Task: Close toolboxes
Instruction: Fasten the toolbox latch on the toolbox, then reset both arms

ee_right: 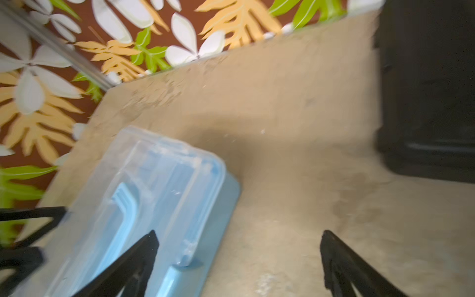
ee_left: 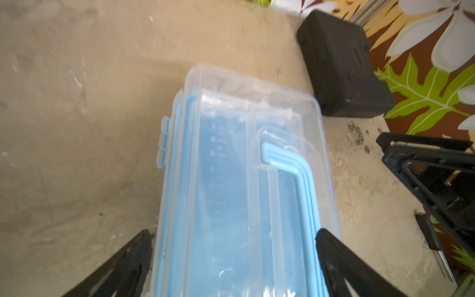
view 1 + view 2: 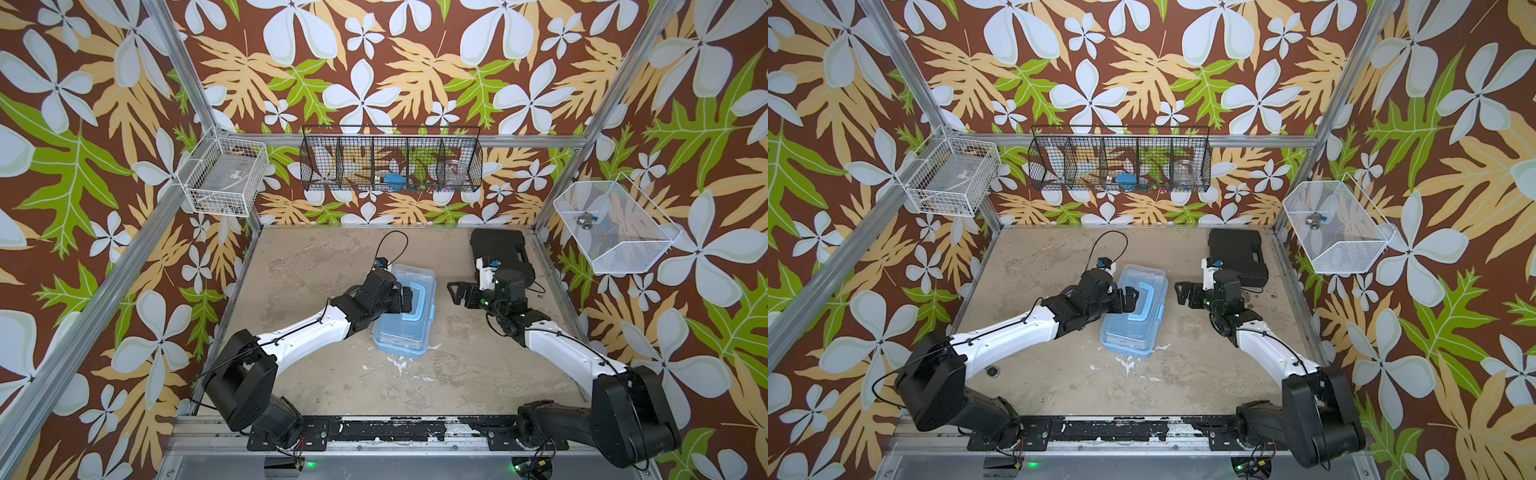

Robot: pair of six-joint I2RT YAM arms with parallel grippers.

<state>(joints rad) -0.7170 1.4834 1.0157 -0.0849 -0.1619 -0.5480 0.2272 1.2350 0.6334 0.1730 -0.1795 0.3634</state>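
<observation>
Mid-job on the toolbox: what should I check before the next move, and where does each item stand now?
1. Lid down on the light blue toolbox: ok.
2. Side latch snapped shut: cannot tell, the view is blurred.
3. Left gripper open above the lid, holding nothing: ok.
4. Right gripper open beside the toolbox, holding nothing: ok.
5. Handle lying flat on the lid: ok.
6. Black case shut in the far corner: ok.

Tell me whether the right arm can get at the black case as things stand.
Probably yes. The black case lies in the far corner close beside that arm, with nothing between them; the open right pincer just faces away, toward the toolbox.
</observation>
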